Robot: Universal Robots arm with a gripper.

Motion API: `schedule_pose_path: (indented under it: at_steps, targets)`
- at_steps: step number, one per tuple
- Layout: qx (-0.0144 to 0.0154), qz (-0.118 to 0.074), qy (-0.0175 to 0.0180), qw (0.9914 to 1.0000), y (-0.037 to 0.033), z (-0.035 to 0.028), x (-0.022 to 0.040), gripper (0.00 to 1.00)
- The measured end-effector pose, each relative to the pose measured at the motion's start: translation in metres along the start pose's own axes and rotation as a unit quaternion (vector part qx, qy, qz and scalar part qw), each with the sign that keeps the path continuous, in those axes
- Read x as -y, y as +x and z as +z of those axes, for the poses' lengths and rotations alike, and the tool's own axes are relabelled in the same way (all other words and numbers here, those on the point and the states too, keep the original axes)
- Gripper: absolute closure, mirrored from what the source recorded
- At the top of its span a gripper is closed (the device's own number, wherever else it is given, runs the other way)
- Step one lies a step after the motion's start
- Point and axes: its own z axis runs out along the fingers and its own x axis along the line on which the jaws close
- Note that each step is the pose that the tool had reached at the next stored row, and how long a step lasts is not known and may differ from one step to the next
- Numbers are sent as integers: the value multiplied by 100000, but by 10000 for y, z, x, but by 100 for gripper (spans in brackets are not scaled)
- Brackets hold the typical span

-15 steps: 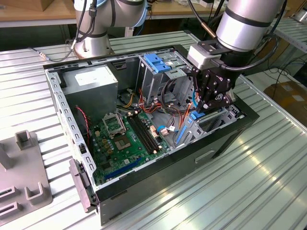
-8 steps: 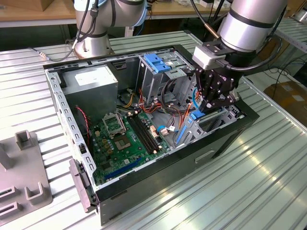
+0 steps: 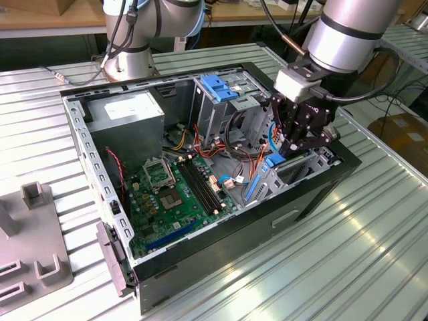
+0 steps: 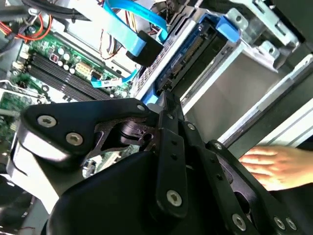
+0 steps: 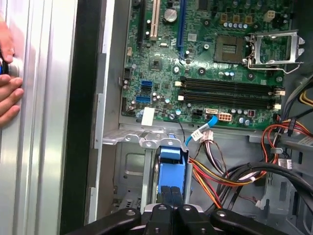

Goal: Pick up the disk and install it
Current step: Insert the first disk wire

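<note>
The disk point(image 3: 269, 172), black with blue rails, stands on edge in the metal bay at the front corner of the open computer case point(image 3: 314, 194). My gripper point(image 3: 289, 152) is right above it with its fingers close together, just over the disk's upper blue end. In the first wrist view the disk point(image 5: 172, 159) shows edge-on in the bay's slot, directly under the gripper point(image 5: 171, 194). The second wrist view has the disk point(image 4: 195, 51) lying along the bay wall, with the gripper point(image 4: 164, 104) at its near corner.
The motherboard point(image 3: 174, 194) lies in the case floor, with loose cables point(image 3: 231, 150) beside the bay. A grey power-supply box point(image 3: 127, 110) and a drive cage with a blue latch point(image 3: 217, 87) stand at the back. A person's hand point(image 5: 7, 83) rests on the table outside the case. A grey fixture point(image 3: 33, 247) sits at the exterior view's left.
</note>
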Motion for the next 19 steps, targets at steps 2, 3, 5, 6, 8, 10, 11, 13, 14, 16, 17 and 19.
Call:
schedule_pose_path:
  at_steps: [2,3,5,6,8,10,11,13,14,16,17,19]
  targets:
    - [10,-233,16,100000,-2,1,29,89]
    - [14,-321,22,99999,-3,1,42,89]
    - [13,-460,25,99999,-6,1,64,89]
    - [6,-512,24,99999,-8,0,73,89]
    - [12,-591,22,99998,-12,-11,95,89]
    - [15,-624,24,99998,-14,-35,100,89]
    - [13,-678,25,99998,-16,-58,105,89]
    - [16,-721,36,99997,-20,-95,115,89]
    - [19,-752,65,99997,-19,-109,116,89]
    - [16,-815,105,99997,-19,-129,119,89]
    - [22,-848,123,99996,-19,-129,120,89]
    - [7,-1293,154,99992,-17,-131,133,89]
